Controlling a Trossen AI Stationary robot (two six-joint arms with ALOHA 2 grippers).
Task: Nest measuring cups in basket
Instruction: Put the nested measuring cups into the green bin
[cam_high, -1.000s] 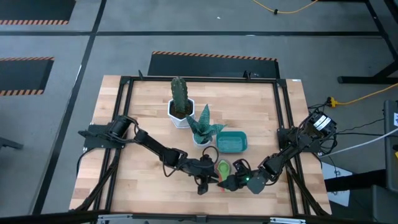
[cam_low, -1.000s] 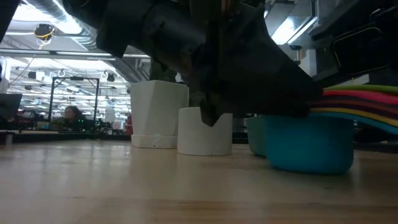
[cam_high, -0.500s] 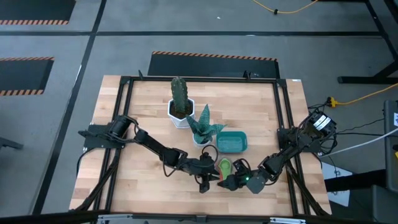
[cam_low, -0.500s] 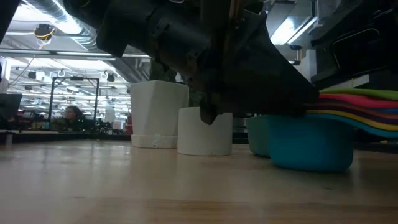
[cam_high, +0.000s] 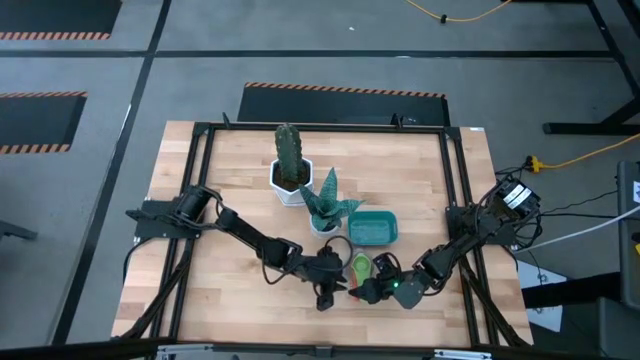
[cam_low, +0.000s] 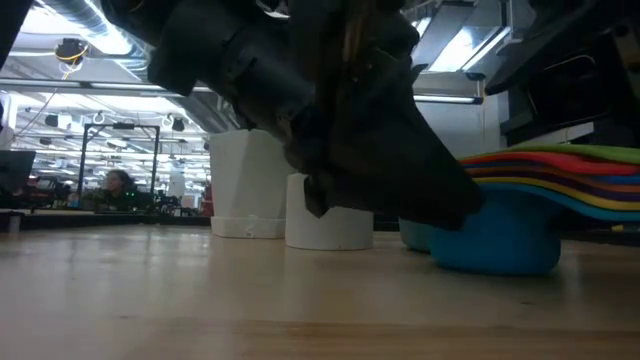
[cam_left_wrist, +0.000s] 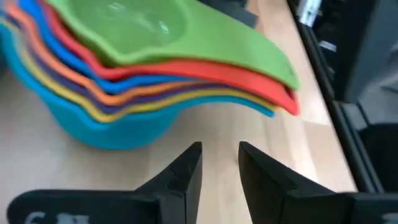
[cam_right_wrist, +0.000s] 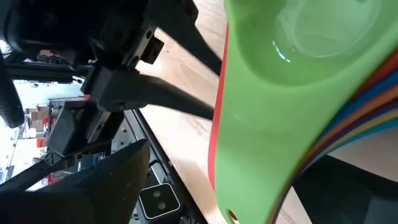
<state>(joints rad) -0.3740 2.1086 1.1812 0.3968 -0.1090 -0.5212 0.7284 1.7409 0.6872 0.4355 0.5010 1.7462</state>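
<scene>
The measuring cups (cam_high: 360, 267) stand nested in one stack on the wood near the table's front edge, green on top and a big blue bowl (cam_low: 500, 240) at the bottom. Their handles (cam_left_wrist: 249, 81) fan toward the table's front edge. The teal basket (cam_high: 372, 228) stands just beyond them. My left gripper (cam_left_wrist: 221, 158) is at the stack's left, open by a narrow gap, its fingers aimed at the bare wood under the handles. My right gripper (cam_high: 372, 290) is open at the handles' free ends, rolled so one finger is above and one below them. My right gripper comes level from the table's right with the handles' free ends (cam_right_wrist: 261, 205) between its fingers. Its lower finger (cam_right_wrist: 336, 193) looks to lie against the underside of the bottom handle. The upper finger (cam_right_wrist: 124, 174) stands clear of the green handle. The blue bowl stays on the table.
A white hexagonal cactus pot (cam_high: 290, 182) and a round white plant pot (cam_high: 325, 222) stand beyond the cups at the left. A black frame (cam_high: 460, 200) runs round the tabletop. Bare wood lies at the table's left and far right.
In the low view my left gripper has tipped and drawn toward the table's left, uncovering more of the handles. The blue bottom bowl, flat on the wood a second ago, now stands slightly rocked.
</scene>
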